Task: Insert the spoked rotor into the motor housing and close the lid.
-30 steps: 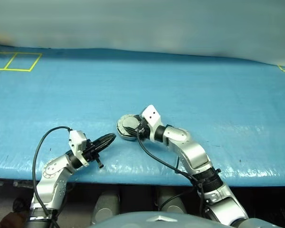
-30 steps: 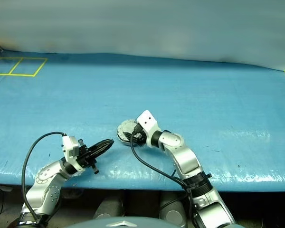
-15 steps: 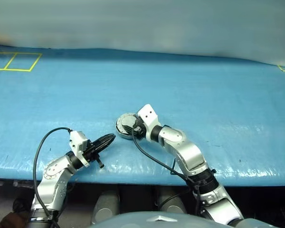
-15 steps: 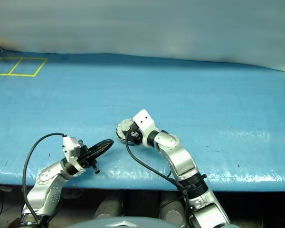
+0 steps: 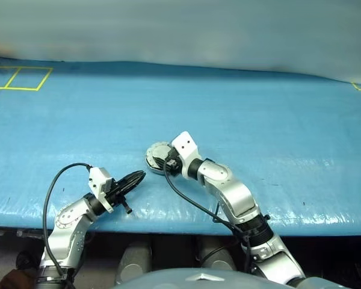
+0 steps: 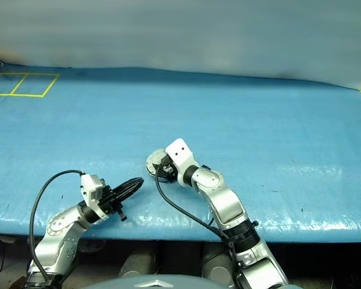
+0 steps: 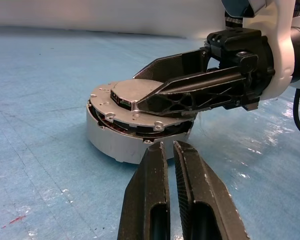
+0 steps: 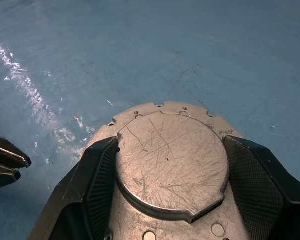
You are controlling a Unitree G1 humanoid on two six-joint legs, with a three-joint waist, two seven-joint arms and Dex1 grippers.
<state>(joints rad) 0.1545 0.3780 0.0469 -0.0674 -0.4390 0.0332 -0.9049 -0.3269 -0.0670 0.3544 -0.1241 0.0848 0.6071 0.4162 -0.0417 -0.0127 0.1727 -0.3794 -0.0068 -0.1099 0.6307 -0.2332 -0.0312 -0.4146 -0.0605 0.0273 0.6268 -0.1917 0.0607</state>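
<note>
The motor housing (image 7: pixel 112 145) is a round silver cup standing on the blue sheet in front of me. The lid (image 8: pixel 170 165) lies on top of it, plain scratched face up, with a thin dark gap under its rim. The spoked rotor is hidden. My right gripper (image 8: pixel 170 144) reaches over the lid. Its black fingers (image 7: pixel 190 92) hug the lid's raised centre plate from both sides. My left gripper (image 5: pixel 142 174) is shut and holds nothing. It points level at the housing's side and stops a short way from it (image 7: pixel 167 146).
A blue tarp (image 5: pixel 259 120) covers the table, and its front edge runs just below both arms. Yellow tape squares (image 5: pixel 21 78) mark the far left corner. A black cable (image 5: pixel 192 201) trails from my right wrist.
My right wrist and forearm have swung slightly to the left, still clamped over the lid, and the housing has shifted a touch with them. The left arm has stayed put.
</note>
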